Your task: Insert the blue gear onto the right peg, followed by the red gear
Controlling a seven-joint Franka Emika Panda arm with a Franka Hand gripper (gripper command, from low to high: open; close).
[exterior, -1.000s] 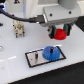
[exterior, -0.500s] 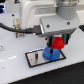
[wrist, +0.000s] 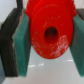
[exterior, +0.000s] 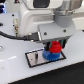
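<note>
Between fingers (wrist: 22, 50): 1 red gear (wrist: 50, 32).

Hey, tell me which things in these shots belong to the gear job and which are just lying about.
Part of the job:
red gear, held between the jaws
blue gear, on the plate under it
grey plate
gripper

Just lying about:
black cable
white table

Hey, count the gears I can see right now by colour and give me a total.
Red gear: 1, between the gripper fingers
Blue gear: 1, on the plate under the red one
Total: 2
</note>
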